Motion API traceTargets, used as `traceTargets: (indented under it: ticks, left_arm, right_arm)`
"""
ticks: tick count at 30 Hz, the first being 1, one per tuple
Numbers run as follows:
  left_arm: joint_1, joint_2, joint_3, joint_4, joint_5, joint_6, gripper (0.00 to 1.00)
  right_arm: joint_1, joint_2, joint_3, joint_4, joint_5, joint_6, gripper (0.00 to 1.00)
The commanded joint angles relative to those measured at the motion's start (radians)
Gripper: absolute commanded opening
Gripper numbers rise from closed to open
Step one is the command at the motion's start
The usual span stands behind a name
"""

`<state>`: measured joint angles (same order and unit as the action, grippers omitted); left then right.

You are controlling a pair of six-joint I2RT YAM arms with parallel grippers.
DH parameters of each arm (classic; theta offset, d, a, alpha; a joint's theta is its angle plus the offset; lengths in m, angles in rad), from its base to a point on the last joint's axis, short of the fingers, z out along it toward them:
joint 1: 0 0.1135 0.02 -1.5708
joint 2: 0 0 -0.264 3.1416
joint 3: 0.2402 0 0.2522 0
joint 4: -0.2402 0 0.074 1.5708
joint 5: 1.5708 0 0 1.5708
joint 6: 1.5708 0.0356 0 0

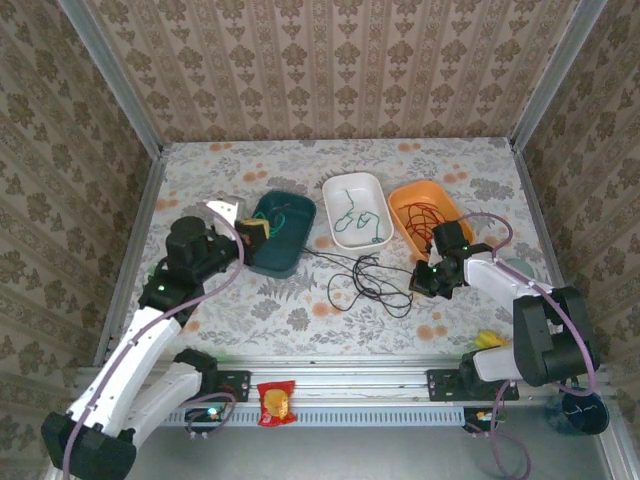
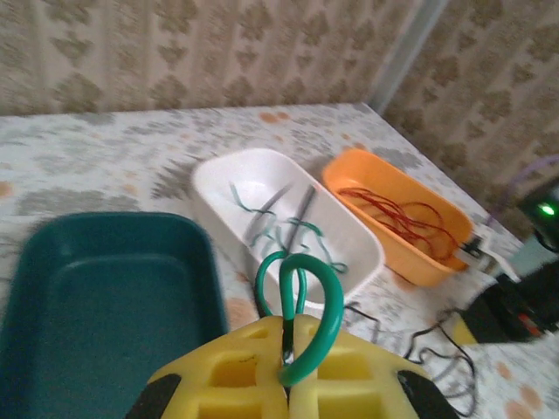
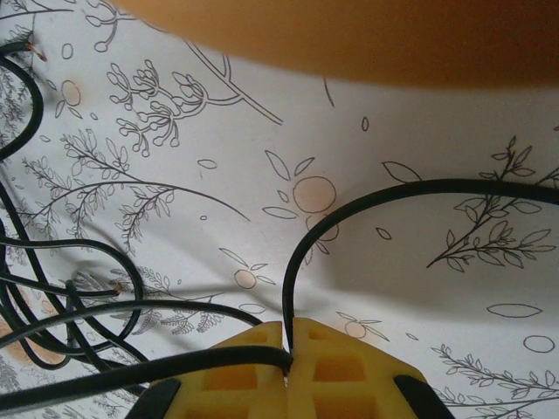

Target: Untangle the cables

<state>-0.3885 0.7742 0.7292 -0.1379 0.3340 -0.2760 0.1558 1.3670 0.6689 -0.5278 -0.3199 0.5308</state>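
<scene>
The left tool (image 2: 286, 362) was clenched on a loop of green cable (image 2: 325, 301), over the teal bin (image 2: 96, 288). The right tool (image 3: 288, 349) pinched the black cable (image 3: 367, 205), whose tangle lay on the tabletop (image 3: 175, 105) beside the orange bin (image 2: 365, 179) holding red cable (image 2: 397, 214). More green strands (image 2: 288, 231) lay in the white bin (image 2: 236, 175), between the other 2.

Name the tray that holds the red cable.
The orange tray, rightmost of three; red cable coils inside, while the white tray beside it holds green cable.
</scene>
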Motion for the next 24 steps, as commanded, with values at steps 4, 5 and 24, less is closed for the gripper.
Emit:
traceTargets:
  ticks: [4, 5, 24]
  left_arm:
    - [0.16, -0.067, 0.124, -0.043, -0.058, 0.073, 0.0]
    - [0.188, -0.065, 0.147, -0.058, -0.046, 0.079, 0.0]
    - [0.067, 0.146, 0.14, 0.215, 0.438, -0.094, 0.0]
  right_arm:
    - [-0.013, 0.007, -0.015, -0.044, 0.039, 0.014, 0.0]
    - [-0.015, 0.009, -0.015, -0.046, 0.043, 0.014, 0.0]
    - [0.124, -0.298, 0.004, 0.106, -0.079, -0.032, 0.46]
